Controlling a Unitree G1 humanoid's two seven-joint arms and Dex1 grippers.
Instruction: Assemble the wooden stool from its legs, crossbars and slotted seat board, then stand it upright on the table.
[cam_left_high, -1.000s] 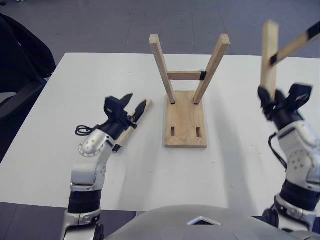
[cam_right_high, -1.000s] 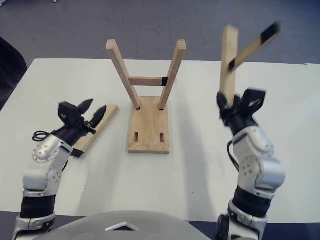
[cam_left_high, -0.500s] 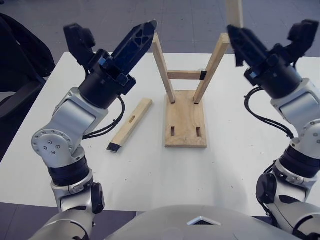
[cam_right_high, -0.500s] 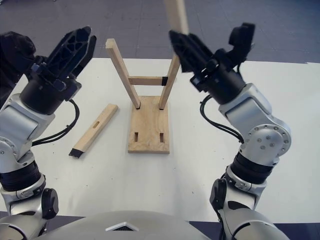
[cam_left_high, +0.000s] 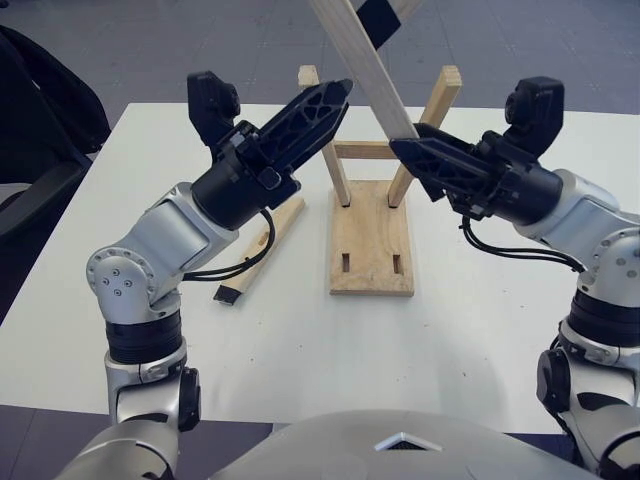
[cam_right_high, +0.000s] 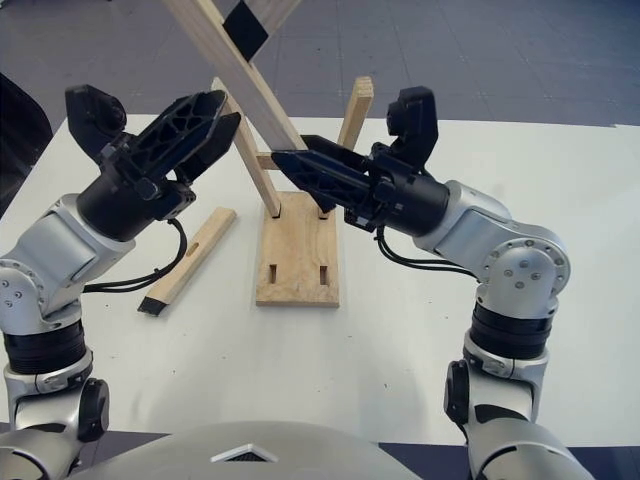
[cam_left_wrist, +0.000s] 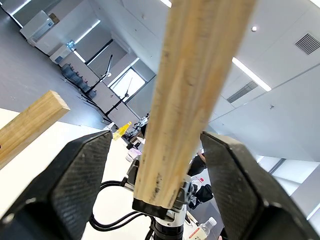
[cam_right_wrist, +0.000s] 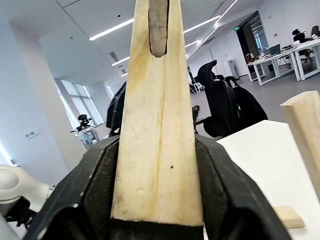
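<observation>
Right hand (cam_left_high: 405, 140) clamped on leg (cam_left_high: 360, 60), raised and slanted above seat board (cam_left_high: 372, 240) at counter (cam_left_high: 480, 330) centre, presumably for seating in empty near slots (cam_left_high: 345, 262). Left hand (cam_left_high: 338, 95) spread apart, straddling leg, likely to steady it. Spare leg (cam_left_high: 262, 245) lies left.

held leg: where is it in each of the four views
Left eye view: the leg slants up from the right gripper to the top edge, centre.
Right eye view: same slant, left of centre.
Left wrist view: between the left fingers.
Right wrist view: clamped between the right fingers.
Shared landmark: the frame on the seat board; one of its leg tops shows in each wrist view.
</observation>
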